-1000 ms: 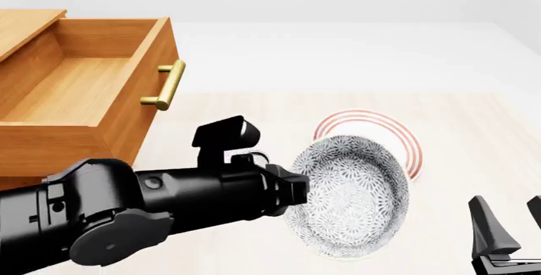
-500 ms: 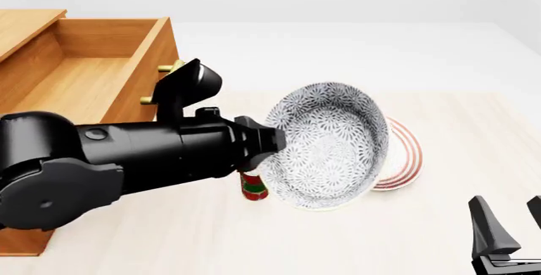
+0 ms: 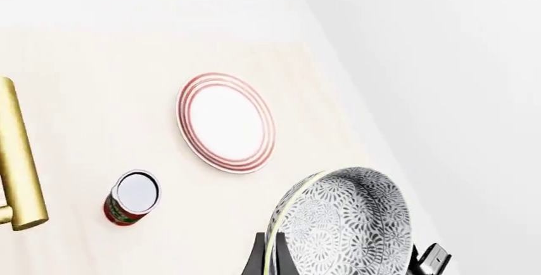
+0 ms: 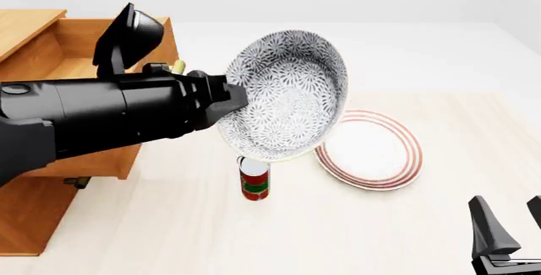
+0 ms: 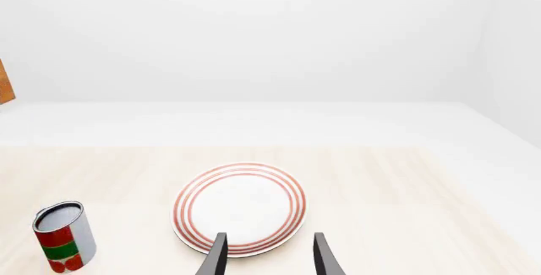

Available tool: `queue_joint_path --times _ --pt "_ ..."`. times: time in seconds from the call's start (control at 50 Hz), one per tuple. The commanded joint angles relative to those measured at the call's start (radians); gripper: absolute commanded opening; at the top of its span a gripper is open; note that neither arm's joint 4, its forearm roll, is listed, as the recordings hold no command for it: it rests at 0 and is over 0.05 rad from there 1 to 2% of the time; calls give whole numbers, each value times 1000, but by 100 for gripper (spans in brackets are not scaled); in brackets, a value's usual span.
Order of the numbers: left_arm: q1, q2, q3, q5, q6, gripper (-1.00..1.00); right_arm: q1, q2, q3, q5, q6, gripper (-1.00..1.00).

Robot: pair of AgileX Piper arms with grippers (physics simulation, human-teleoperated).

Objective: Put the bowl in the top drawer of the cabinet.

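Note:
The speckled bowl [image 4: 287,94] hangs tilted in the air just right of the open top drawer [image 4: 80,50], its inside facing the camera. My left gripper [image 4: 230,99] is shut on the bowl's left rim. In the left wrist view the bowl [image 3: 346,224] stands on edge, and the left gripper [image 3: 270,257] pinches its rim. The drawer's brass handle [image 3: 17,154] shows there too; in the front view my arm mostly hides it. The cabinet [image 4: 25,25] fills the left side. My right gripper [image 4: 509,206] rests open at the near right, holding nothing.
A white plate with red rings [image 4: 372,151] lies on the table right of the bowl, and the right gripper [image 5: 268,244] sits well to the right and front of the plate [image 5: 239,208]. A red and green can [image 4: 254,180] stands below the bowl.
My left arm has lifted the bowl up and leftward toward the drawer. The can and the whole plate now show beneath it. The right gripper has not moved.

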Motion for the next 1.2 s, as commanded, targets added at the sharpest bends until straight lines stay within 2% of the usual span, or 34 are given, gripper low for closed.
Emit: queue_joint_path --times 0.02,1.2 --pt "68 -50 -28 41 14 -100 0 0 0 0 0 100" --pt "352 -205 -162 241 63 -100 0 0 0 0 0 100"
